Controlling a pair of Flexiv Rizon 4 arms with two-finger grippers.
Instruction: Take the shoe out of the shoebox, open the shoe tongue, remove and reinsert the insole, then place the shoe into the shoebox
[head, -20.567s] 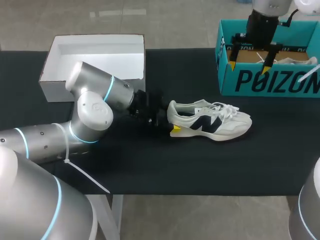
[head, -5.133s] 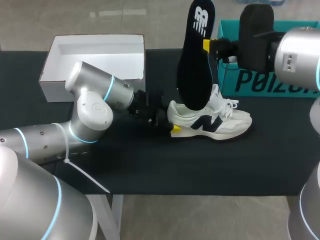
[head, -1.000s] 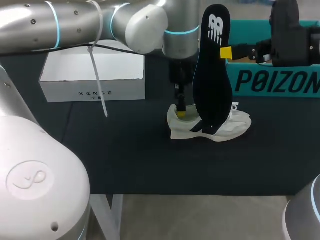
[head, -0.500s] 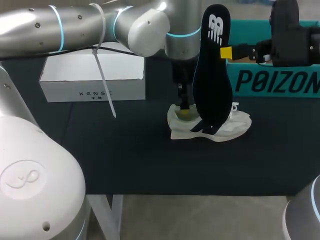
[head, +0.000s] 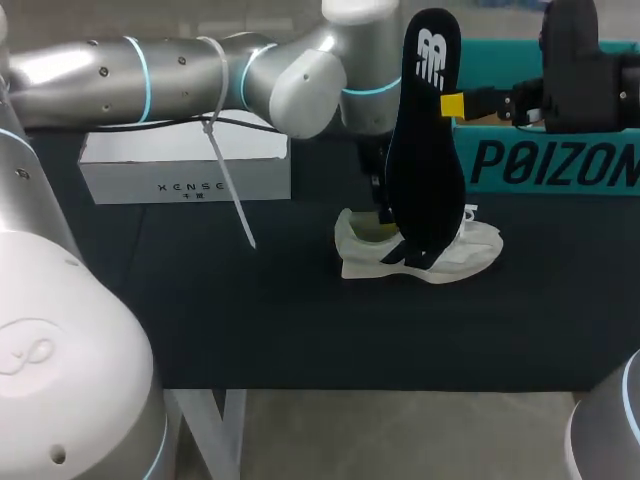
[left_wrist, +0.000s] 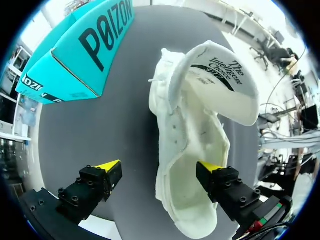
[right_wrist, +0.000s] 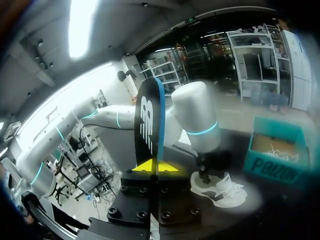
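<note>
Shoe (head: 420, 250) stands on the counter (head: 250, 320); light and soft-sided, I judge, so best taken at the firmer heel collar; my left claw (left_wrist: 159, 167) hangs spread over that heel, one finger above the opening, one outside; my right claw (right_wrist: 151, 166) pinches the thin, floppy insole (head: 425, 130) upright above it; shoebox (head: 540, 160) beyond.

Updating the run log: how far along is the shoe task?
Done: shoe out of the shoebox on the table, tongue folded open, insole removed. In hand: right gripper holds the insole upright; left gripper open over the shoe. Left: reinsert, box the shoe.
</note>
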